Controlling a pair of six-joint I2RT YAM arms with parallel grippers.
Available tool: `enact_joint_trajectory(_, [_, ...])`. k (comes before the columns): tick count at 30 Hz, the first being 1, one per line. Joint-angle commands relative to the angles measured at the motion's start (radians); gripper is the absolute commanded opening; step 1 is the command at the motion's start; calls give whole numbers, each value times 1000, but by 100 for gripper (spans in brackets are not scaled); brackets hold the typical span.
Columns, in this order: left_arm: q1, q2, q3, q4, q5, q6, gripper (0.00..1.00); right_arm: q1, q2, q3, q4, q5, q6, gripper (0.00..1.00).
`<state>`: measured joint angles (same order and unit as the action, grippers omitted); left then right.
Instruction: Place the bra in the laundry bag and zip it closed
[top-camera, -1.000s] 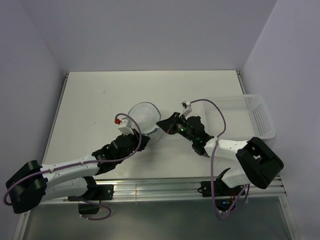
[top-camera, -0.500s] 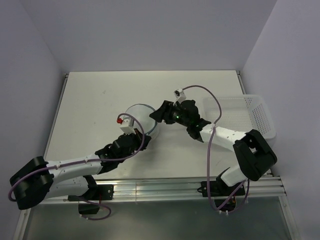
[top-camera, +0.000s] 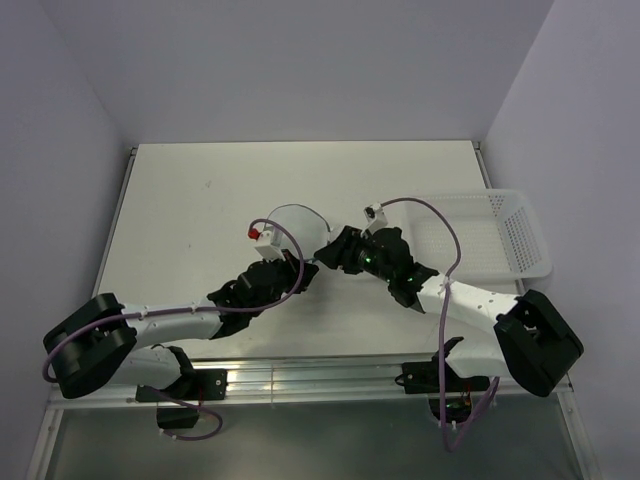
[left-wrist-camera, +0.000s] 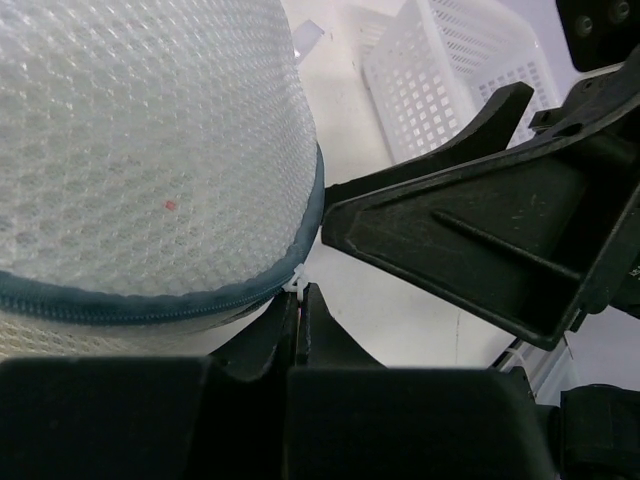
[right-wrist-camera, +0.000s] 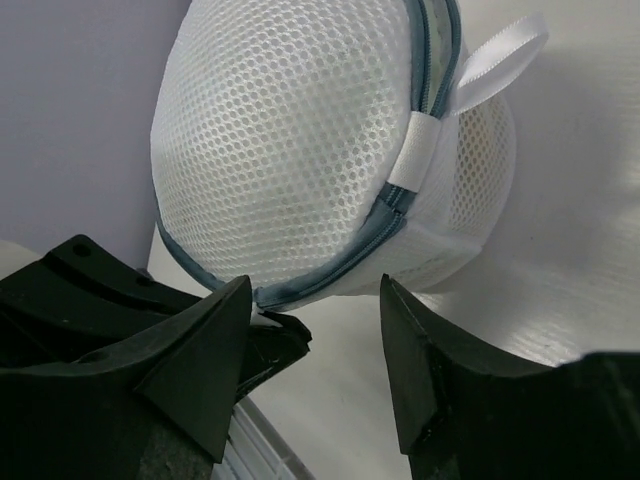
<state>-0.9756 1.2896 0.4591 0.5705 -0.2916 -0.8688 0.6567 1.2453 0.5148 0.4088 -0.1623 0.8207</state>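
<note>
The laundry bag (top-camera: 292, 228) is a white mesh dome with a teal zipper rim, standing mid-table; it fills the left wrist view (left-wrist-camera: 150, 150) and the right wrist view (right-wrist-camera: 300, 150). My left gripper (top-camera: 301, 272) sits at the bag's near right edge, shut (left-wrist-camera: 298, 296) on the small white zipper pull (left-wrist-camera: 294, 283). The zipper rim (right-wrist-camera: 340, 255) reads as a closed line up to that point. My right gripper (top-camera: 325, 252) hangs open (right-wrist-camera: 315, 295) just right of the bag, its fingers straddling the rim's low corner without touching it. The bra is hidden.
A white perforated plastic basket (top-camera: 500, 235) lies at the right edge of the table, behind the right arm, and shows again in the left wrist view (left-wrist-camera: 450, 70). A white ribbon loop (right-wrist-camera: 500, 55) sticks out from the bag's right side.
The bag has shifted a little right. My left gripper slid right along the rim, still shut. The right gripper opened, swung back, then returned beside the bag.
</note>
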Motion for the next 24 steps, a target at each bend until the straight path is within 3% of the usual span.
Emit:
enact_joint_trajectory(1, [-2,7,26,78,28,-16,0,17,-3,1,65,24,38,61])
enact_joint_trajectory(6, [-3,-25,13,74,35,-10,0,17,45,30,73,30,57,54])
enact_joint_trajectory(8, [-3,-36,6,60,34,-4,0,17,58,42,76,40,58,40])
enact_joint_trajectory(9, [-2,-45,3,55,32,-1,0,17,60,45,76,47,55,27])
enact_joint_trajectory(12, [-3,-64,-7,19,28,13,0,15,65,59,67,75,44,10])
enact_joint_trajectory(15, [-2,-104,-28,-30,17,25,0,14,66,79,42,105,21,0])
enact_joint_trajectory(20, [-2,-180,-53,-164,-61,66,0,-25,86,122,10,132,-40,0])
enact_joint_trajectory(24, [0,-278,-83,-270,-133,63,0,-75,137,186,-2,69,-126,0])
